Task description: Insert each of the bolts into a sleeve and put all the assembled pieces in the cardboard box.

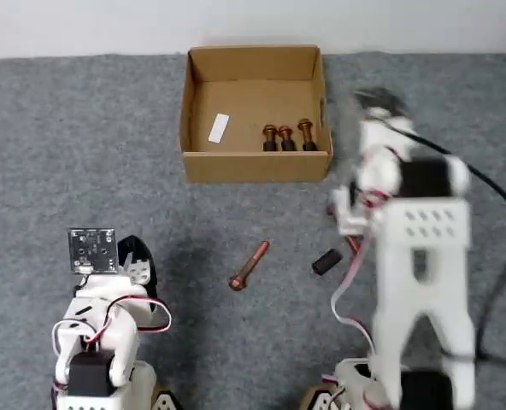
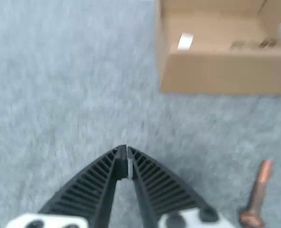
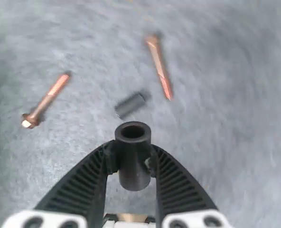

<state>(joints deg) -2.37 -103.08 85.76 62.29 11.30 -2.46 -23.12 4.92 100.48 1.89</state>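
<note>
We begin at the right pincer (image 3: 132, 151), which is clamped on the held sleeve (image 3: 133, 173). This black piece stands upright between its fingers, with the open bore turned toward the wrist camera.

Just beyond the tips, the loose sleeve (image 3: 130, 104) lies on its side on the grey carpet (image 3: 235, 123). The nearer bolt (image 3: 44, 100) lies off to one side of that sleeve. The farther bolt (image 3: 159, 66) lies to the other side, a little farther from the pincer. Neither bolt touches a sleeve.

The left pincer (image 2: 126, 159) has its tips pressed together on nothing and hangs over bare carpet, with the nearer bolt close by at one side. Well ahead of it stands the cardboard box (image 2: 216, 71). From the high camera we see three assembled pieces (image 1: 286, 137) in a row against the wall closest to the arms, well apart from a white slip (image 1: 220, 127).

We judge the job a little over half done. Three bolts are sleeved and boxed, and two bolts and two sleeves are left. One of those sleeves is already in hand and waiting for its bolt. Both pairs must then be joined and carried across to the box.
</note>
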